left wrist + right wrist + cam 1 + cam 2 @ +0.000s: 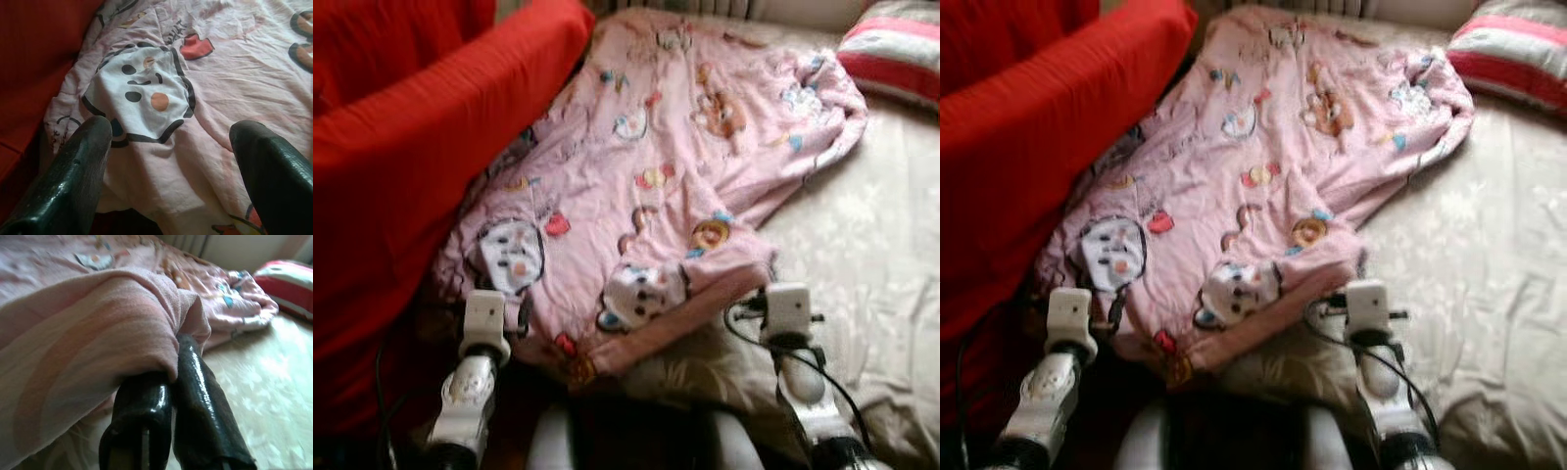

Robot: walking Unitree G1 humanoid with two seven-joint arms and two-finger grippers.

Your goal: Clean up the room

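A pink cartoon-print blanket [666, 166] lies spread across the bed [871, 255], its left edge against a red sofa [411, 147]; a striped pillow [896, 49] sits beyond. The right gripper [176, 372] pinches the blanket's near edge; the left gripper [168, 142] hovers over it, its 2 fingers [83, 161] spread.

A pink blanket [651, 176] printed with cartoon animals and small hearts lies spread and rumpled across the cream bed sheet [871, 264], reaching from the sheet's near edge up toward its far end. Its left side rests against the red cover beside the sheet. The near right corner (plain pink on its underside) is folded over and bunched up.
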